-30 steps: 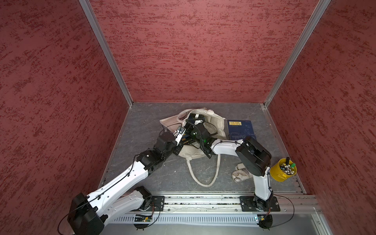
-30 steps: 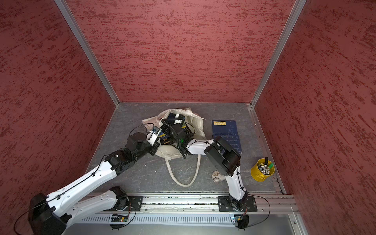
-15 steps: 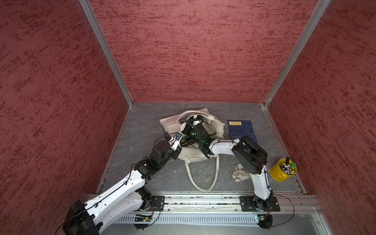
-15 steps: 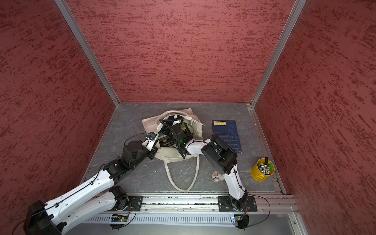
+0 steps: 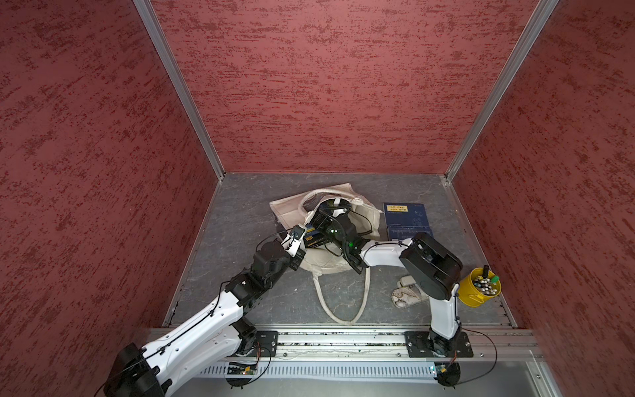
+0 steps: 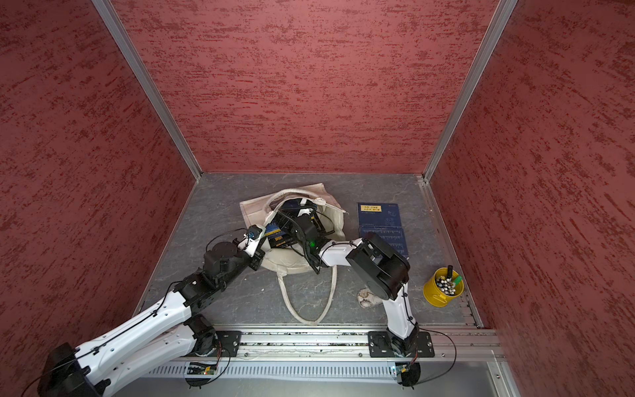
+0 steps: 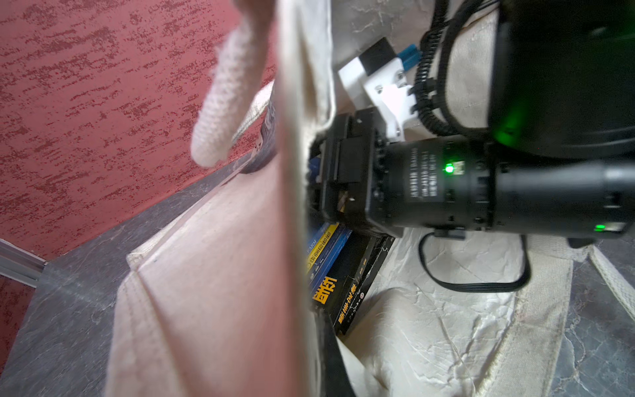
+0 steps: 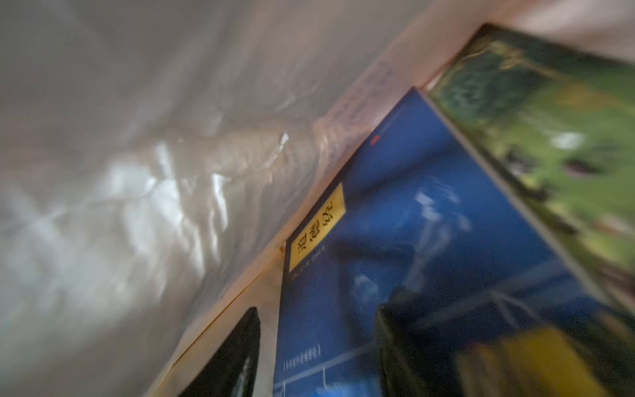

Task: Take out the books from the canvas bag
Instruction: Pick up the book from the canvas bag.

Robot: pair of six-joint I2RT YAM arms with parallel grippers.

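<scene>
Grey table (image 5: 247,213) surface carried all items. The canvas bag (image 5: 287,211) (image 6: 254,209) lay at the table's centre in both top views, with its mouth facing the arms. The left gripper (image 5: 301,247) was clenched on the bag's rim, and the cloth (image 7: 213,275) stood raised in the left wrist view. The right gripper (image 5: 324,214) sat inside the bag's mouth. Its jaws were hidden in the top views and blurred in the right wrist view, but they were partly open.

One dark blue book (image 5: 407,220) lay flat on the table just beside the bag, on the right arm's side. A stack of books (image 5: 313,238) lay inside the bag at its mouth. It included a black book (image 7: 347,292) with orange lettering, a blue book (image 8: 429,240) and a green book (image 8: 549,137).

A yellow bucket (image 5: 476,297) of pens stood at the table's right edge. A white pouch (image 5: 405,295) lay near the right arm.
</scene>
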